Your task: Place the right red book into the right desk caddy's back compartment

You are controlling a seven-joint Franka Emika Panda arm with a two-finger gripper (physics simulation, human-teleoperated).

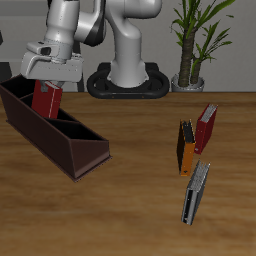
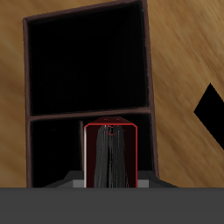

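Note:
My gripper [image 1: 48, 84] is shut on the right red book [image 1: 46, 100], which hangs upright from the fingers. The book is over the far half of the right desk caddy [image 1: 70, 140], a long dark maroon box lying slantwise on the table. Its lower end reaches about rim height. In the wrist view the red book [image 2: 111, 156] is edge-on over a section of the caddy, next to a divider wall [image 2: 87, 115]. Beyond that wall lies a wide squarish end compartment [image 2: 87, 61], dark inside. I cannot tell whether the book's lower end is inside the caddy.
Three books lie on the table well away from the caddy: a darker red one with a pale edge [image 1: 206, 128], an orange-and-black one [image 1: 186, 147] and a grey-black one [image 1: 196, 192]. A potted plant [image 1: 190, 55] stands beside the robot's base [image 1: 128, 78].

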